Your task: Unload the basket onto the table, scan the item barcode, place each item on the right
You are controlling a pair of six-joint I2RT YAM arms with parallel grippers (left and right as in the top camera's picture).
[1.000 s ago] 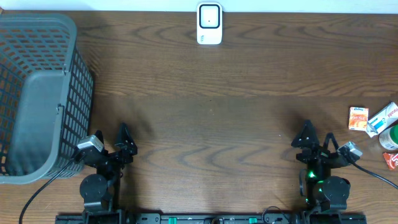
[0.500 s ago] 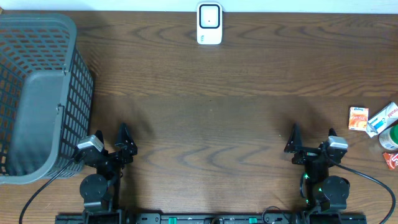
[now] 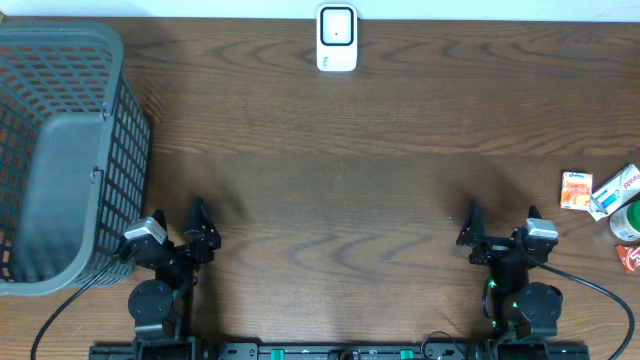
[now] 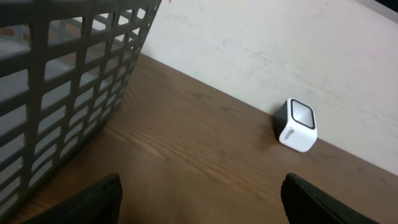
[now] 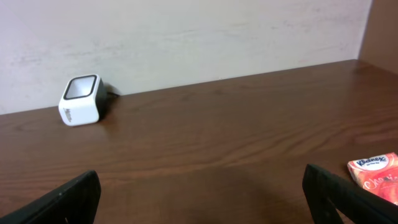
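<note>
1. The light is soft and even over the brown table (image 3: 330,190), with no bright glare.
2. Faint shadows lie on the wood on the near side, left and right.
3. Up close, the dark fingers (image 4: 93,202) and the near basket (image 4: 62,93) look blurry.

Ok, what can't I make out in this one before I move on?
Barcode on the Kleenex pack: overhead, too small to see.
Other packages beside it: overhead, cut off by the right frame edge.
Kleenex pack, right wrist: cropped by the bottom corner.
Basket interior: left wrist, hidden behind its mesh wall.
</note>
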